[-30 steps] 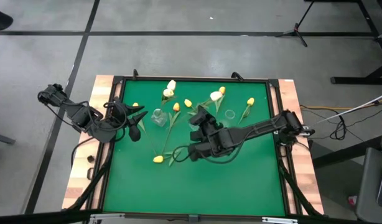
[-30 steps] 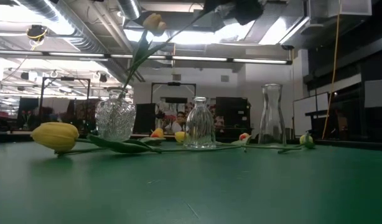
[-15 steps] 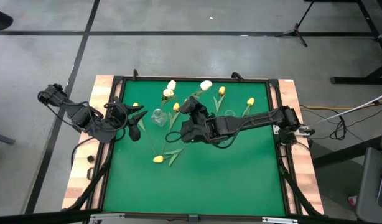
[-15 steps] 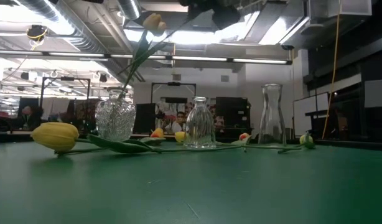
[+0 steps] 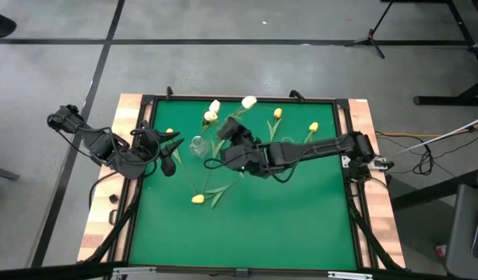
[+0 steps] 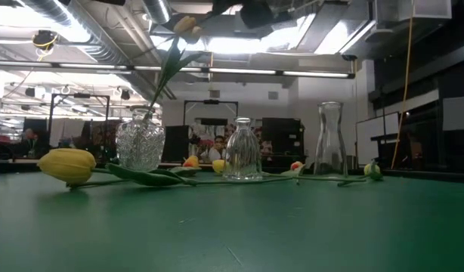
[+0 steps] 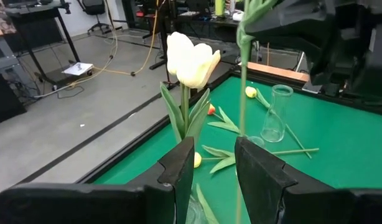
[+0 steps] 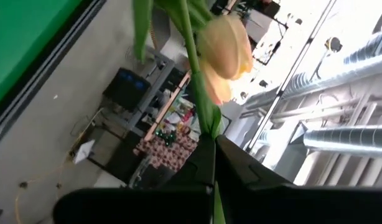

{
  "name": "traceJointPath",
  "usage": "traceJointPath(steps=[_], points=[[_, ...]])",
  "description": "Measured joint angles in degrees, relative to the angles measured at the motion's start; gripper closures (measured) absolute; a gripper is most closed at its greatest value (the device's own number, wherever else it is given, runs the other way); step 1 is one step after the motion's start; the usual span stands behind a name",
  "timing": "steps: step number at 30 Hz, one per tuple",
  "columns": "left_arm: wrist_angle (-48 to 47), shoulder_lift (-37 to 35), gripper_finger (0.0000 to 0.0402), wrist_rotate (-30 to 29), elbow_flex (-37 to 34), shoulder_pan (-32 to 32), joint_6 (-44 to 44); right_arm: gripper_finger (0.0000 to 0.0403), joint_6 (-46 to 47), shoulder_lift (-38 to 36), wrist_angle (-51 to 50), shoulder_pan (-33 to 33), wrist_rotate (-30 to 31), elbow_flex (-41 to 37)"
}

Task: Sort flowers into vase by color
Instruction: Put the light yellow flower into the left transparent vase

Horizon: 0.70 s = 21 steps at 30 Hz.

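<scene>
A cut-glass vase (image 5: 198, 145) (image 6: 139, 143) stands at the table's far left with white flowers (image 7: 191, 59) (image 5: 212, 111) in it. My left gripper (image 5: 177, 148) (image 7: 214, 168) hovers to the left of the vase, part open, its fingers pointing toward a white flower but short of its stem. My right gripper (image 5: 237, 128) (image 8: 213, 140) (image 6: 258, 11) is high over the table beside the vase, shut on a cream-white flower (image 5: 248, 101) (image 8: 225, 50). That flower's stem (image 7: 242, 74) hangs down in front of my left gripper. A yellow flower (image 5: 198, 199) (image 6: 66, 165) lies on the mat. My left gripper: its fingers do not reach the white flower's stem. My right gripper pinches the cream-white flower's stem (image 8: 209, 127) just below the head, between its two shut fingers. The fingers come almost level from the table's right and lie across the stem. The flower is lifted clear, its long stem hanging below.
A small clear bottle vase (image 6: 242, 149) and a tall clear carafe (image 6: 330, 140) (image 7: 275, 115) stand mid-table under my right arm. Yellow flowers (image 5: 277, 113) (image 5: 313, 126) lie along the far side. A raised frame (image 5: 344, 101) borders the green mat.
My right gripper has carried the cream-white flower up a little and toward the table's left and far side, nearer the cut-glass vase, rolling its wrist on the way. The flower's head has swung toward the far edge. The grip has stayed shut.
</scene>
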Motion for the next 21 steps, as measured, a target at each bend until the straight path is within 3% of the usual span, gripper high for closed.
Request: traceJointPath(steps=[16, 21], points=[[0.0, 0.0, 0.0288, -2.2, 0.0, 0.0, 0.0, 0.0398, -4.5, 0.0, -0.1, -5.9, -1.7, 0.0], [-0.3, 0.0, 0.0288, -3.0, 0.0, 0.0, 0.0, 0.0398, -8.7, 0.0, -0.1, -5.7, -5.7, 0.0]])
